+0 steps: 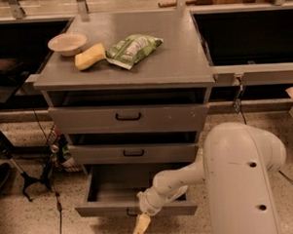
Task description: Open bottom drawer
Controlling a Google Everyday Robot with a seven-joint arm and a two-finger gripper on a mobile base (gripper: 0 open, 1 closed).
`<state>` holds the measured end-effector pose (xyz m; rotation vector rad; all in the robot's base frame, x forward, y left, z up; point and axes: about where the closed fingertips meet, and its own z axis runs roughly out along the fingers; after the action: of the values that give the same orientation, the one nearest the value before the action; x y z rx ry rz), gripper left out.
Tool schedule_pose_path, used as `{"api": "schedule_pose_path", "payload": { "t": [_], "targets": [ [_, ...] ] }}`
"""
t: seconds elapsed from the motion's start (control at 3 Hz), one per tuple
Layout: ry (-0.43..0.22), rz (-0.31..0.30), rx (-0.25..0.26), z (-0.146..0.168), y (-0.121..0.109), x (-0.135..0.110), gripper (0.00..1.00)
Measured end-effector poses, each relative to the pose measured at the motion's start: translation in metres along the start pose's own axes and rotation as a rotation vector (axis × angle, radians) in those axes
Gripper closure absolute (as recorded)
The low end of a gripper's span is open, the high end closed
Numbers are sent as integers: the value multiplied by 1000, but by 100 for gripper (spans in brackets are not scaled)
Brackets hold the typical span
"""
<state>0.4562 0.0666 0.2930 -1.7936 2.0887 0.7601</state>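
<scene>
The bottom drawer of the grey cabinet stands pulled out, its plain grey inside showing. Its front panel faces me low in the view, with the small black handle partly hidden behind my wrist. My gripper hangs just in front of and below the drawer's front, near the handle; one cream fingertip shows. The white arm reaches in from the lower right. The middle drawer and top drawer are pushed in.
On the cabinet top lie a beige bowl, a yellow sponge and a green chip bag. Black cables and a stand sit on the speckled floor to the left. A ledge runs to the right.
</scene>
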Motion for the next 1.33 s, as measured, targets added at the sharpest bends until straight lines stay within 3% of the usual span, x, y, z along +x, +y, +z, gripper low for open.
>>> {"api": "schedule_pose_path", "payload": {
  "t": [0.33,0.67,1.33],
  "targets": [
    [-27,10,81,-7,-26,-12,0],
    [-31,28,84,10,-52,-17,0],
    [21,73,-23,56,-81,-12,0]
  ]
}}
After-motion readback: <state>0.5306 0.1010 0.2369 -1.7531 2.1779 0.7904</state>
